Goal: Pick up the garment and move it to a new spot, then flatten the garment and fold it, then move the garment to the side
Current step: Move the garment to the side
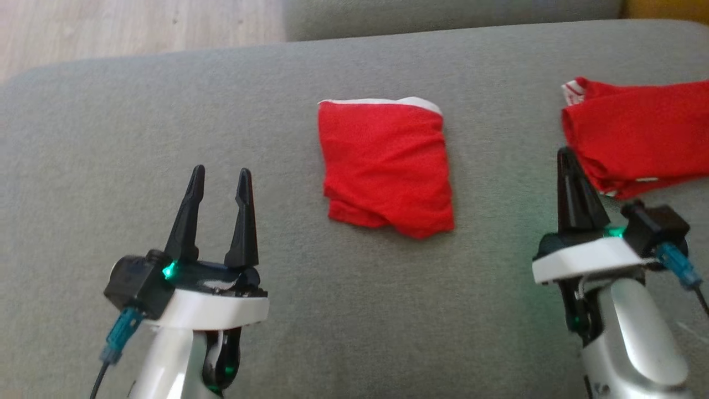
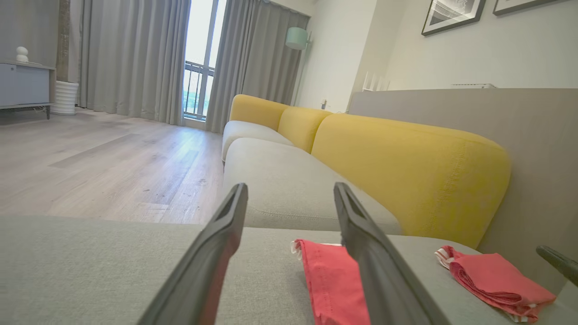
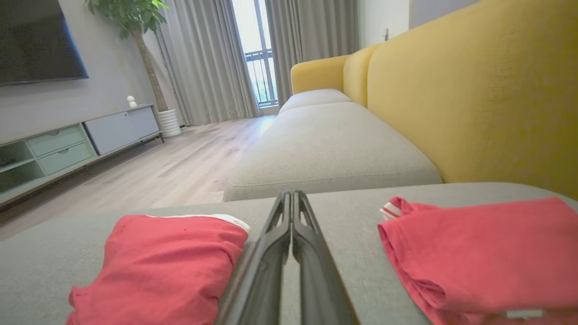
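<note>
A folded red garment with a white hem [image 1: 386,166] lies in the middle of the grey sofa cushion [image 1: 166,111]; it also shows as the red garment [image 3: 162,266] and the garment [image 2: 332,280]. My left gripper [image 1: 220,180] hovers open at the lower left, well clear of the garment, nothing between its fingers [image 2: 226,234]. My right gripper [image 1: 566,158] stands shut at the lower right, between the middle garment and a second red piece. In the right wrist view its fingers [image 3: 292,212] press together with nothing held.
A second folded red garment with striped trim [image 1: 637,133] lies at the right edge of the cushion, just beyond my right gripper. Wooden floor [image 1: 111,27] shows past the cushion's far left. Yellow backrests [image 2: 406,171] line the sofa.
</note>
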Available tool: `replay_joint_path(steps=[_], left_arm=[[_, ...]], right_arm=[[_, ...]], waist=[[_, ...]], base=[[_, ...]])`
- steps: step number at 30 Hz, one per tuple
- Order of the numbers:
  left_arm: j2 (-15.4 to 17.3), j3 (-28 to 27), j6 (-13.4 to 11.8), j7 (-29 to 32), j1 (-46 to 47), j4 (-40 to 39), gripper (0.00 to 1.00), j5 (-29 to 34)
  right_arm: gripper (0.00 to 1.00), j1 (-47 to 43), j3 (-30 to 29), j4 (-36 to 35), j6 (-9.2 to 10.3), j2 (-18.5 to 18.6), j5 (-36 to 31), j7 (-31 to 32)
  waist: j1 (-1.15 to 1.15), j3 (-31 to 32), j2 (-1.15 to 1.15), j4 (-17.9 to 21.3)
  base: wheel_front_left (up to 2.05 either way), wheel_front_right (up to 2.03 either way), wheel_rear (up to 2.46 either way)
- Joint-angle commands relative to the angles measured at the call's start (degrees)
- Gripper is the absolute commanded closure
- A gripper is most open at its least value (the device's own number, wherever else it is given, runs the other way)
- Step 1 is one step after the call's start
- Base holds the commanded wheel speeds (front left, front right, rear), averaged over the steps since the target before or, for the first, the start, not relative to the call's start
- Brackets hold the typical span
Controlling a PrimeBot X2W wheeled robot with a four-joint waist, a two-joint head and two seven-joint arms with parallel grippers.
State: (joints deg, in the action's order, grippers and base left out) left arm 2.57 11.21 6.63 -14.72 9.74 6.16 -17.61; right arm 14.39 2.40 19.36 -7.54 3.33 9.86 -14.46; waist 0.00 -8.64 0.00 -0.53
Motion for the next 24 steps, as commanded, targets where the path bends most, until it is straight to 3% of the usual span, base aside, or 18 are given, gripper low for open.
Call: replay_joint_path(steps=[1,11,21,24], left_arm=[[0.31,-1.20,0.27,-0.28,2.84,-2.23,0.00,0.05],[0.31,2.35,0.21,-0.28,5.67,-1.75,0.00,-1.09],[0.31,5.30,-0.29,-0.28,7.96,-1.16,0.00,-2.01],[0.31,5.29,-0.41,-0.28,8.20,-0.90,0.00,-2.18]], right_arm=[[1.00,3.49,1.72,-2.01,0.05,-0.45,-0.70,-0.53],[1.00,12.84,3.94,5.80,0.05,-0.45,-3.11,1.32],[1.00,22.83,1.07,26.69,0.05,-0.45,-9.95,4.80],[1.00,24.75,-0.71,29.50,0.05,-0.45,-10.37,2.33]], waist=[[0.00,-1.33,0.00,-1.66],[0.00,-6.82,0.00,-8.70],[0.00,-10.21,0.00,-13.82],[0.00,-10.03,0.00,-14.30]], base=[[0.00,0.00,0.00],[0.00,0.00,0.00],[0.00,0.00,0.00],[0.00,0.00,0.00]])
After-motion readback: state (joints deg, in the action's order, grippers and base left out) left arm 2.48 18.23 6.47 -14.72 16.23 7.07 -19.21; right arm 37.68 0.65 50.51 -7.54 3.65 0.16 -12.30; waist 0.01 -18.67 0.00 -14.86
